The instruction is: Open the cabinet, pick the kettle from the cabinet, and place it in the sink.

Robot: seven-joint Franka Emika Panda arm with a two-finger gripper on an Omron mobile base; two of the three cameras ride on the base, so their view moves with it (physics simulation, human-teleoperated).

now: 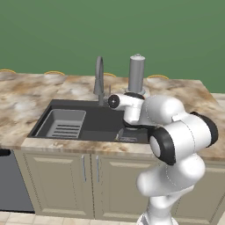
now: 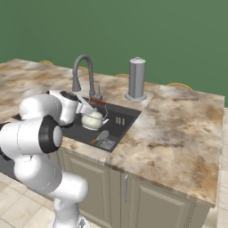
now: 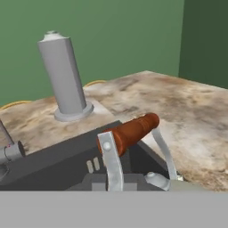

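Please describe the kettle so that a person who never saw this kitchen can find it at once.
Find the dark grey rectangular sink in the marbled brown counter. Inside it, below the grey arched faucet, is the small cream-white rounded kettle. Unlike the tall grey cylinder behind, it has a wire handle with a reddish-brown wooden grip.

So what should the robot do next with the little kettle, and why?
Probably open the tool and let go. The kettle already sits low inside the sink, beside the faucet, and the tool is shut on its handle's grey metal side strap. I can't tell for sure whether the kettle's bottom touches the basin floor, so easing down slightly first would be safer.
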